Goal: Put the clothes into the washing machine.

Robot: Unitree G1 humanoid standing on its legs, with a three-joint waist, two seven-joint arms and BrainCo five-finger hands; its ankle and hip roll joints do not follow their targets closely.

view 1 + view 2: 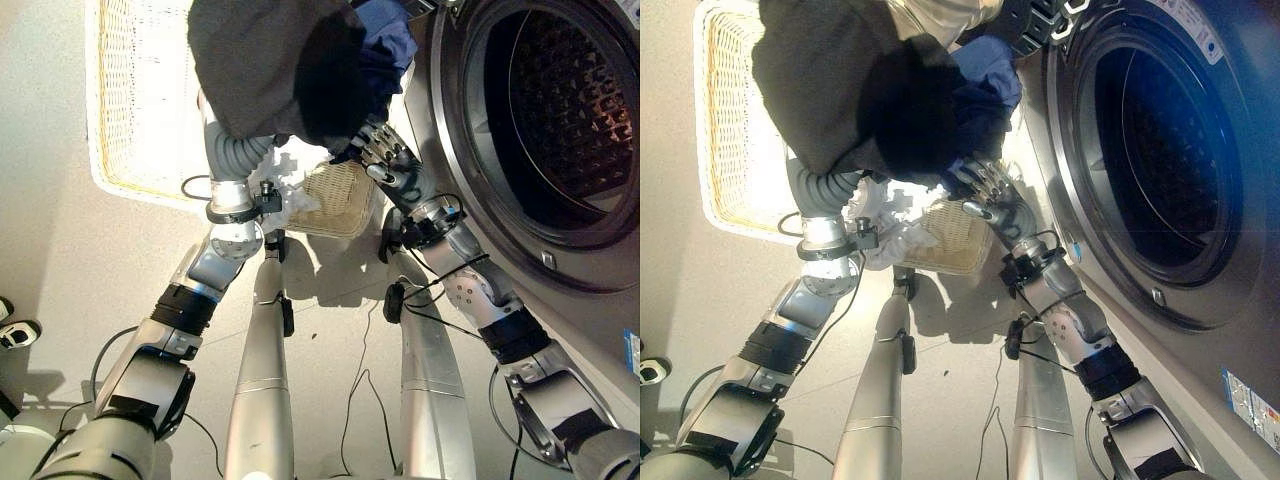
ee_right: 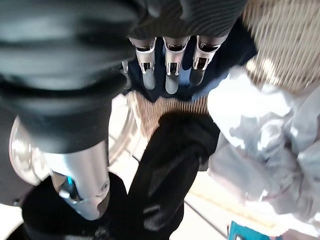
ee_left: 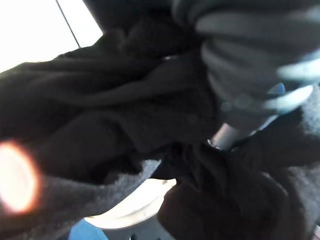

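Observation:
A black garment (image 1: 270,60) hangs bunched high up beside the washing machine (image 1: 450,120), draped over my left hand (image 3: 250,45), whose fingers are buried in the dark cloth. A blue garment (image 1: 392,40) is bunched against the black one on the side nearer the open drum (image 1: 570,110). From below, my right hand (image 1: 385,155) reaches up with relaxed fingers (image 2: 167,65), whose tips touch the blue cloth. In the right wrist view a fold of the black garment (image 2: 170,165) hangs under that hand.
A pale wicker laundry basket (image 1: 140,100) lies on the floor to the left of the machine. White clothes (image 1: 890,230) lie at its near corner, under the lifted garments. A small dark and white object (image 1: 15,332) sits at the floor's left edge.

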